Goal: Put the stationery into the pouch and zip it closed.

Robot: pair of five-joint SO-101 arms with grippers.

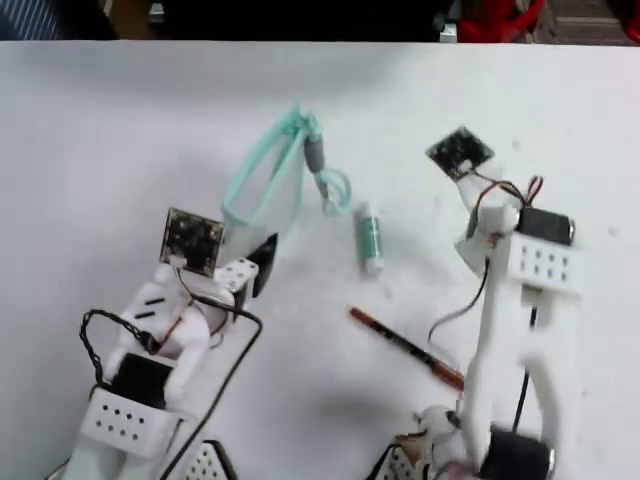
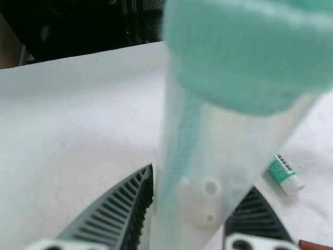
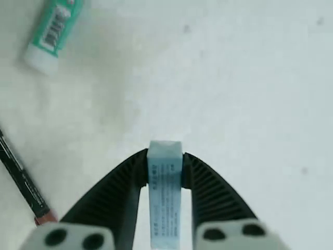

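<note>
Pouch (image 1: 272,196) — clear plastic (mint-green zip edging) — mouth gaping open.

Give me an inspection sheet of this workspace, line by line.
Surface: white table.
Job's things: clear pouch with teal trim, mouth looks open; green glue stick and red-brown pencil lying loose between the arms; eraser gripped.
Clutter: nothing seen.
Grippers: left end effector shut on the pouch; right end effector shut on the eraser.
Cables: black cable looped on the left arm; black and red wires on the right arm.
Surroundings: dark room beyond the table's far edge, red object there.
</note>
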